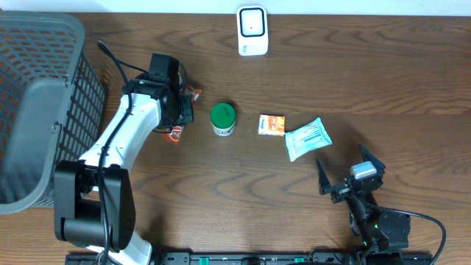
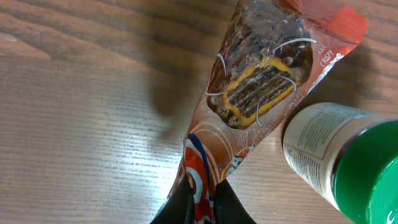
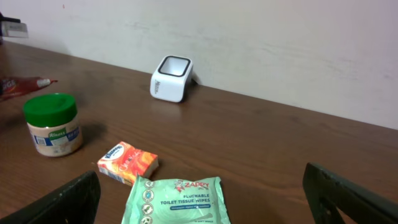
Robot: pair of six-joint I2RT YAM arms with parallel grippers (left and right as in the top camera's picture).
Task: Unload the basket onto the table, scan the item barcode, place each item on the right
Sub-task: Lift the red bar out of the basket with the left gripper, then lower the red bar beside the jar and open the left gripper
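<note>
**Overhead**
- Left tool (image 1: 179,112): clenched on the snack bar (image 1: 174,133). Only orange scraps of wrapper show on either side of it. It is held left of centre above the surface (image 1: 221,213), between the basket (image 1: 37,110) and the jar (image 1: 223,119).
- Right tool (image 1: 346,169): released, jaws spread wide, holding nothing, near the front edge and well apart from the snack bar.
- Scanner (image 1: 252,30): at the far edge, well apart from the held bar.
- Count: one snack bar, one green-lidded jar, one orange packet (image 1: 271,124), one wipes pack (image 1: 307,138), one scanner, one basket, two tools.

**Left wrist**
- The snack bar's middle is pinched between my fingers, and one half runs away from the tool.
- The jar lies just beside the bar. I cannot tell whether they touch.
- Handling, by my judgement: the bar is light and its glossy film is slippery and crinkly. The contents are likely brittle, so I would squeeze the middle only lightly. A bar held by one end would droop and twist.
- No barcode shows on this face, so I expect it is on the underside.

**Right wrist**
- Both fingers of the right tool frame the view, with nothing between them.
- Ahead I count one wipes pack, one orange packet, one jar and one scanner, with its window facing towards me.
- A sliver of the snack bar shows at the far left.
</note>
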